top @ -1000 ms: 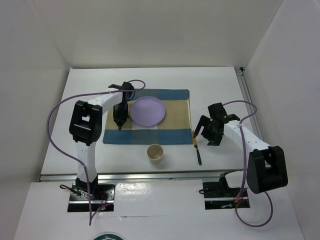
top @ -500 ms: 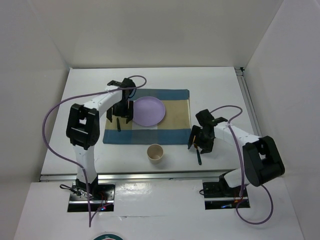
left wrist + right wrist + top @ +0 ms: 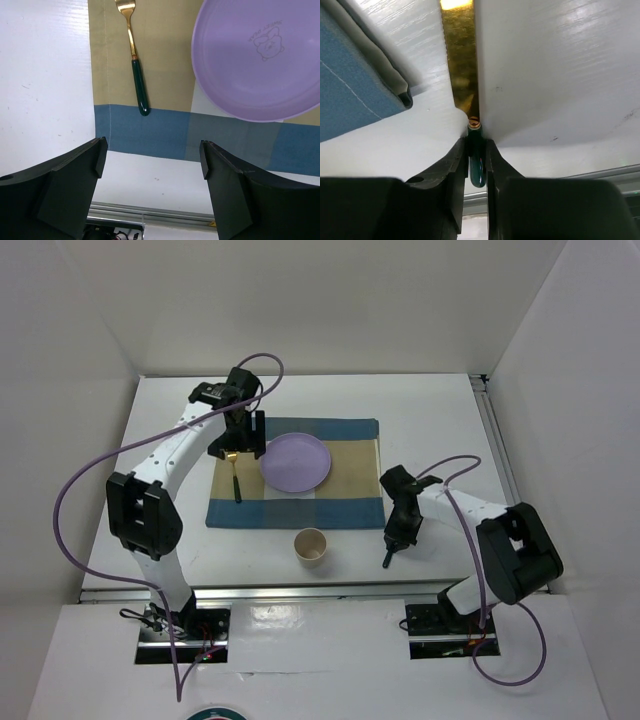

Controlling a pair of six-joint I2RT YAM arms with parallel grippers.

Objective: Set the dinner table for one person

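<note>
The dinner table [image 3: 430,405] fills the middle of the overhead view, white, with the checked placemat [image 3: 350,445] laid at its centre. On the mat sit the purple plate [image 3: 295,461] and, left of it, the fork [image 3: 236,480]. The paper cup [image 3: 311,546] stands off the mat toward the bottom of the frame. My left gripper [image 3: 238,435] hangs over the fork's upper end, its jaws spread wide with nothing between them. My right gripper [image 3: 476,145], just right of the mat's lower right corner, is pinched narrow on the knife [image 3: 460,55], where the green handle meets the gold blade. I judge this hold risky: the knife lies flat on the table and I have it by a slim neck, so it could swivel or slip as I lift, and the blade, close beside the mat's hem, could catch it. From above my right arm covers most of the knife, and only the dark handle end shows. In the right wrist view the blade's tip is cut off at the top edge, and I cannot tell how firmly my fingers bite.
</note>
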